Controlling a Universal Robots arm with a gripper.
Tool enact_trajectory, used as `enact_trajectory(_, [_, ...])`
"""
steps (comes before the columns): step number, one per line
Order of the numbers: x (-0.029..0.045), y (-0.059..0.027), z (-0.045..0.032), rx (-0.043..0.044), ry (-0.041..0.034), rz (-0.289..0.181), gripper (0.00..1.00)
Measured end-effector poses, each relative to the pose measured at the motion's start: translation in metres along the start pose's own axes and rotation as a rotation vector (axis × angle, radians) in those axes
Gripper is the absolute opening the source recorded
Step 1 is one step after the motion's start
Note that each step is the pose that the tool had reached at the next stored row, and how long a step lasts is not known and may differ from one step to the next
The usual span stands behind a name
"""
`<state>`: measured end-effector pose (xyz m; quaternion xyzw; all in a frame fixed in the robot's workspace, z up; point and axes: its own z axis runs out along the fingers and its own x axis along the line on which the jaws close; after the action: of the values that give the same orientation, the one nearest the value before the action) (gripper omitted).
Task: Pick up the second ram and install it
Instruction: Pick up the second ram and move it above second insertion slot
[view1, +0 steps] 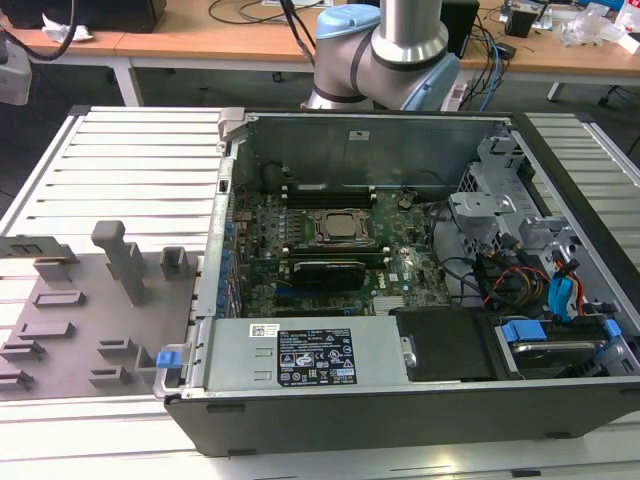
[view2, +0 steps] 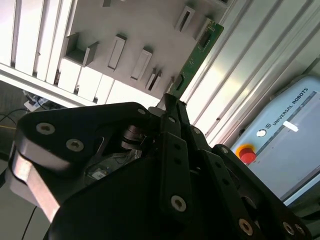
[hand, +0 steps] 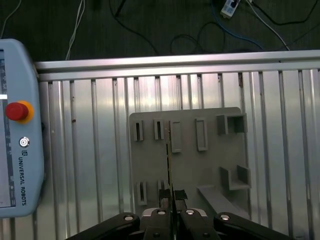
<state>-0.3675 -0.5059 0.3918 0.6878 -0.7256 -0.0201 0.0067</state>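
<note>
The second ram (view2: 197, 55) is a thin green board stick, and my gripper (view2: 172, 107) is shut on one end of it. In the first wrist view the ram (hand: 167, 155) shows edge-on as a thin dark line running out from my gripper (hand: 170, 196). It hangs well above the grey holder plate (hand: 200, 170) with its slotted blocks. In the exterior view that plate (view1: 90, 320) lies to the left of the open computer case (view1: 400, 400). Inside the case, the motherboard (view1: 400, 270) carries the silver processor (view1: 340, 226) with long memory slots beside it.
A pale blue teach pendant (hand: 17, 130) with a red stop button lies on the ribbed aluminium table (hand: 90, 150) beside the plate. Drive cages and coloured cables (view1: 540, 290) fill the case on the exterior view's right. The arm's base (view1: 385, 60) stands behind the case.
</note>
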Motion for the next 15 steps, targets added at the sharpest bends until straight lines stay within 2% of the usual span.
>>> enact_trajectory(8, [-0.0002, 0.0002, -0.0097, -0.0001, 0.0001, 0.000, 0.13])
enact_trajectory(15, [-0.0007, 0.0007, -0.0275, 0.0000, 0.0001, 0.000, 0.13])
